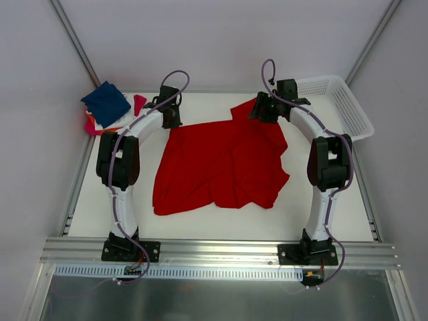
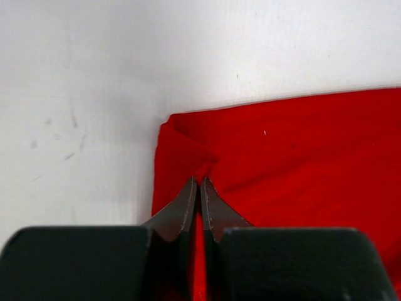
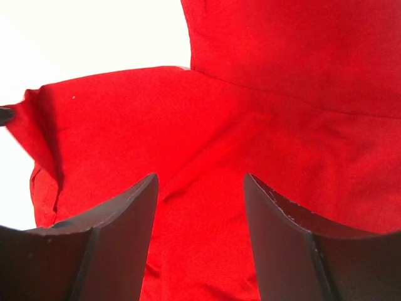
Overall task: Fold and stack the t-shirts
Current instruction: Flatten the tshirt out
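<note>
obs: large, plain, bright red t-shirt [image 1: 221,167] of soft cloth lies spread and rumpled over the middle of the white tabletop [image 1: 334,200], between the two arms. its far edge runs under both wrists, and its near hem is wavy. a small pile of folded t-shirts [image 1: 105,103], navy blue square on top with white, orange and magenta showing beneath and beside it, sits at the far left corner, well apart from the red one. a white plastic mesh basket [image 1: 342,100] stands at the far right.

handling (judgement): the red t-shirt looks light, limp and not fragile. it should drape and sag from any single hold, and a pinch gathers wrinkles. corners, hem ends and shoulder seams look like the best holds. two holds along one edge should keep that edge straight for a fold.

left end effector [image 2: 199,183]: at the far left corner of the red t-shirt. the fingers [image 2: 187,210] are pressed together with a tuck of red cloth clamped between the tips, and the fabric puckers toward the pinch. the corner is turned over slightly beside it.

right end effector [image 3: 200,182]: at the far right part of the red t-shirt, by a seam where a flap of cloth meets the body. the fingers [image 3: 125,216] stand well apart with nothing between them but the cloth below. cannot tell whether the tips touch it.
</note>
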Controlling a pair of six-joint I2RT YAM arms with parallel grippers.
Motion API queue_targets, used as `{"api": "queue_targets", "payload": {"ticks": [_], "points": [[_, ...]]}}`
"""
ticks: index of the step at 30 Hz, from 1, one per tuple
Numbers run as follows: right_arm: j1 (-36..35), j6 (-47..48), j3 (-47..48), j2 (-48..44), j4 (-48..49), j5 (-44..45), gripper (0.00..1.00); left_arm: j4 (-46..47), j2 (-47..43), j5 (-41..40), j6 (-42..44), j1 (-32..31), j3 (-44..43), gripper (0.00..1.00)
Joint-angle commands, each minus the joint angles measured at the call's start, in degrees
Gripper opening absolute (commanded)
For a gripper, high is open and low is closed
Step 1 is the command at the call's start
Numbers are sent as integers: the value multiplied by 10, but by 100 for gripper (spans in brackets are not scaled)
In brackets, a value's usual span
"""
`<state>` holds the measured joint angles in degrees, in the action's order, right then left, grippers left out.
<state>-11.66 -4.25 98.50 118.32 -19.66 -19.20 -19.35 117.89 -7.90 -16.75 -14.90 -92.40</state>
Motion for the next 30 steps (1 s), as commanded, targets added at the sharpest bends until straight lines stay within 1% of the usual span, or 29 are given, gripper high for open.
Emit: {"api": "queue_targets", "payload": {"ticks": [1,4,8,12,19,24,30], "points": [[1,-3,-6,-14,22,-17,60,-8,-69,-48,22,8,17,0],[1,-7,-10,-14,27,-20,60,-9,-92,-64,23,19,32,0],[1,-9,-14,-17,31,-22,60,-12,-95,-75,21,40,42,0],[1,-8,-16,-21,30,-22,60,-20,-84,-93,10,60,46,0],[1,-6,-20,-25,31,-20,60,-39,-51,-100,-13,101,44,0],[1,-8,-26,-27,35,-22,60,-44,-31,-96,-11,121,11,0],[1,-7,-39,-36,38,-19,60,-54,28,-83,-7,142,-40,0]]}}
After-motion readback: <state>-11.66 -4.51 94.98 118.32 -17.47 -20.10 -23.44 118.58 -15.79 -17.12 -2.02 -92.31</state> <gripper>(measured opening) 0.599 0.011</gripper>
